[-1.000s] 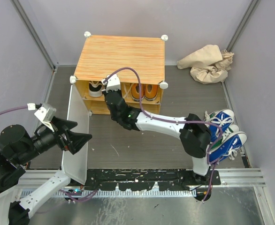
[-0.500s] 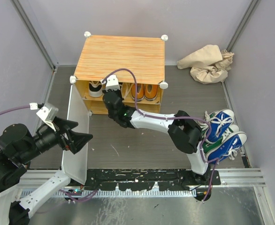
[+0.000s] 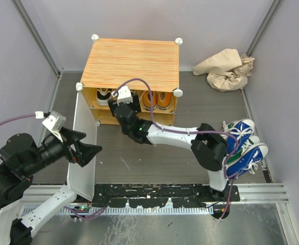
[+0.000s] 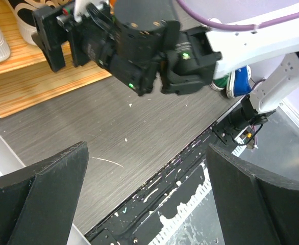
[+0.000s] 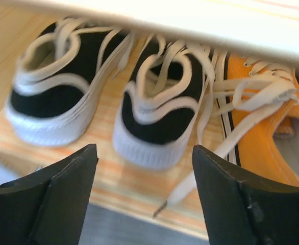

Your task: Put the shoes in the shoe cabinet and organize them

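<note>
An orange-topped shoe cabinet (image 3: 131, 64) stands on a dark surface (image 3: 139, 158), its white door (image 3: 83, 153) swung wide. White-and-black shoes (image 3: 103, 95) and orange shoes (image 3: 157, 100) sit on its upper shelf. The right pincer (image 3: 121, 97) is at the shelf front. Blue shoes (image 3: 252, 152) lie at the far right.

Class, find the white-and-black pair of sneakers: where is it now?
In the right wrist view the white-and-black pair stands on the shoe cabinet's shelf, at its left end, with the orange shoes beside it on the right.

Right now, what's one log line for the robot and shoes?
right gripper: open, facing black-and-white lace-up sneakers on orange wood-grain cabinet shelf | left gripper: open, empty | blue white-toed sneakers: not yet in cabinet
</note>
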Motion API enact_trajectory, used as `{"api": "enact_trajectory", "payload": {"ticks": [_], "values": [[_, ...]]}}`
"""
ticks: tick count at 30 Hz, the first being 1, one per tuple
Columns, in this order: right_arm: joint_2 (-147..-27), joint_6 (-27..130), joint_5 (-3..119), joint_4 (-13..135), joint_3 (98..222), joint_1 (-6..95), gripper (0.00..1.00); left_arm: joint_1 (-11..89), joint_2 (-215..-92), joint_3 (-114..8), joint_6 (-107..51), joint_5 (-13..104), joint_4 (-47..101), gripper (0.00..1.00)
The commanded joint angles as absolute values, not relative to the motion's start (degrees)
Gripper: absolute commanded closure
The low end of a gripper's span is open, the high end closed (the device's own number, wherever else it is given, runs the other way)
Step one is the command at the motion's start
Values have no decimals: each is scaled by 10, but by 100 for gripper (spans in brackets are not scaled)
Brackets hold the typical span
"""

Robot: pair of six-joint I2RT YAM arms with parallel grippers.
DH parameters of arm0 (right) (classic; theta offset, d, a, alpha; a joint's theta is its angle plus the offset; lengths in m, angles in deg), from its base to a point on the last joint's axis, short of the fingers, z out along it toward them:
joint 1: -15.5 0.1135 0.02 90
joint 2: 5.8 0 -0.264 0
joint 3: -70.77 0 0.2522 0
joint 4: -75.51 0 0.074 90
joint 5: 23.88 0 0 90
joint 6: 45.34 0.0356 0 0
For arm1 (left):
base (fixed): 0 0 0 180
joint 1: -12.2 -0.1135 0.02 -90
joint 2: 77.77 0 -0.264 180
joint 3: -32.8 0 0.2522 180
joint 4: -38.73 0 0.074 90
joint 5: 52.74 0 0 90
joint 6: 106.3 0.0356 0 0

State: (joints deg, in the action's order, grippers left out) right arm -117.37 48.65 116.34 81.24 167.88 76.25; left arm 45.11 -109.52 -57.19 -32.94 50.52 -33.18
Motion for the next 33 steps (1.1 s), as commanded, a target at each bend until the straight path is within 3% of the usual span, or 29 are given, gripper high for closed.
{"api": "enact_trajectory", "payload": {"ticks": [1,4,14,21,26,33], "values": [[-1076,492,1189,766,1646,837,15,452,-1095,-567,-320,507,-316,2],[-1035,576,1216,609,1616,862,7,452,-1093,-567,-320,511,-316,2],[-767,1029,1221,79,1438,788,0,451,-1067,-527,-311,542,-287,2],[-612,959,1167,101,1382,579,0,452,-1056,-487,-329,589,-236,2],[-638,898,1117,125,1390,414,1,452,-1064,-467,-335,620,-210,2],[-620,883,1070,163,1337,266,6,452,-1059,-442,-347,644,-188,2]]}}
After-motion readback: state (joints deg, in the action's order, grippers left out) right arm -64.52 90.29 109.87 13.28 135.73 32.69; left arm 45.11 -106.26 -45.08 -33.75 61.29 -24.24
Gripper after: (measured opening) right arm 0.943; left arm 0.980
